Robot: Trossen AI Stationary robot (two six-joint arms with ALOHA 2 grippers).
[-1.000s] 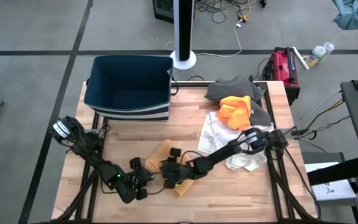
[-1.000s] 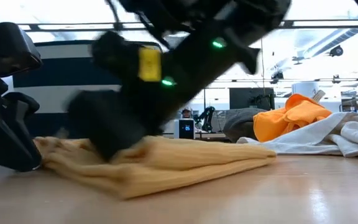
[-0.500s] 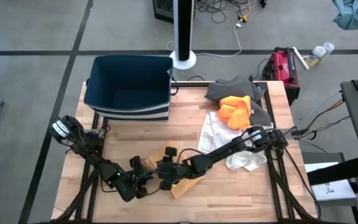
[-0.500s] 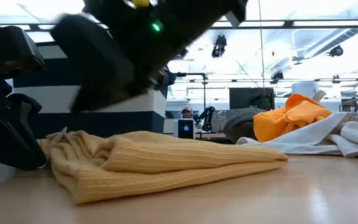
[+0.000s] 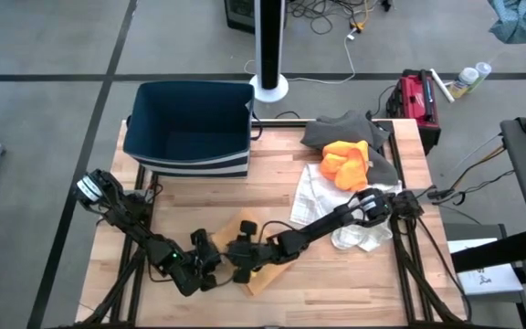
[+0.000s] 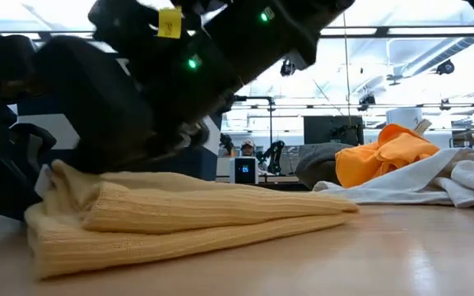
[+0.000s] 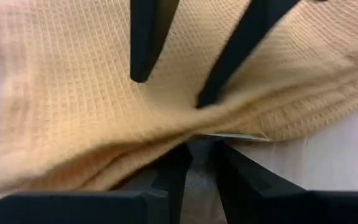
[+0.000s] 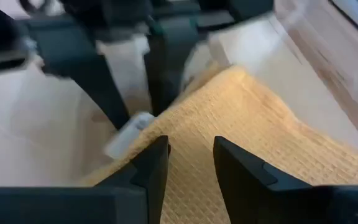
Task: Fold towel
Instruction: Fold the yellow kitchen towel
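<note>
With the left claw [image 5: 206,266] pinching the yellow waffle towel's [image 5: 261,274] nine-o'clock edge, the part-open right claw [image 5: 242,262] (empty) should press flat.

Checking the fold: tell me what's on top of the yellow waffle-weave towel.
The right gripper is above the yellow waffle-weave towel; the left gripper pinches its edge. What lies under the fold is hidden.

Both arms are black, built of slim links with thicker round joints. The left arm [image 5: 126,219] has a white ring at its base, at 9 o'clock. A yellow label [image 6: 169,21] and small green lights [image 6: 192,62] show on the dark housing. The fingers [image 8: 151,171] are flat, black and tapered.
</note>
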